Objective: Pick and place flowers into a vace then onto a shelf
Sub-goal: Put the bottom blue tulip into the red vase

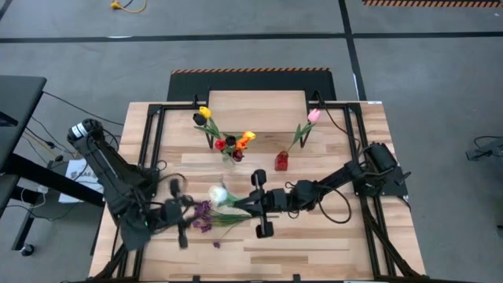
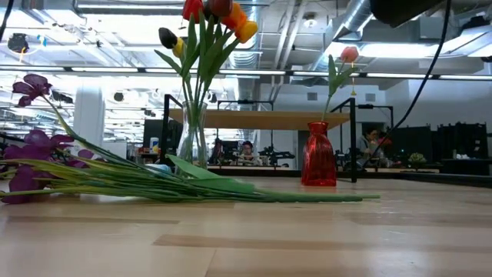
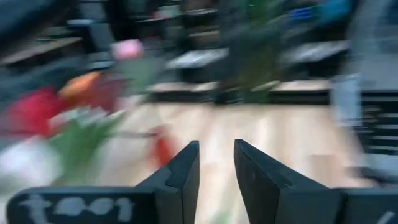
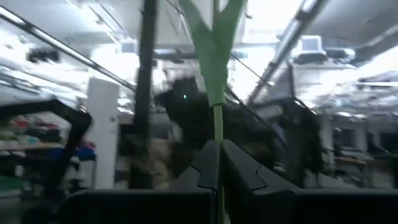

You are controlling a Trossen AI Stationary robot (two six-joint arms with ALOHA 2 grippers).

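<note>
A white flower [image 1: 218, 194] slants upward over the table's middle, its green stem running toward the table's right into my right gripper [image 1: 250, 203], which is shut on it. Purple sprigs [image 1: 203, 212] lie on the tabletop with their long stems [image 2: 231, 192] flat on the wood. My left gripper [image 1: 187, 209] hovers just left of them, fingers [image 3: 186, 168] a narrow gap apart with nothing plainly between. A clear vase [image 1: 230, 156] of tulips [image 2: 211, 19] and a red vase [image 1: 281, 162] with one pink tulip [image 2: 349, 54] stand before the shelf [image 1: 255, 102]. My right gripper [image 4: 217, 152] pinches the green stem [image 4: 217, 124] of the white flower between its two fingers, below a pair of leaves [image 4: 211, 31]. The stem runs on along the fingers and slants upward beyond their tips. The flower head is outside the wrist view.
The shelf's wooden top [image 2: 261, 118] stands on thin black legs at the table's far side, behind both vases. Black frame rails [image 1: 153, 134] run along the table's left and right sides. Bare planks [image 1: 314, 251] lie toward the near edge.
</note>
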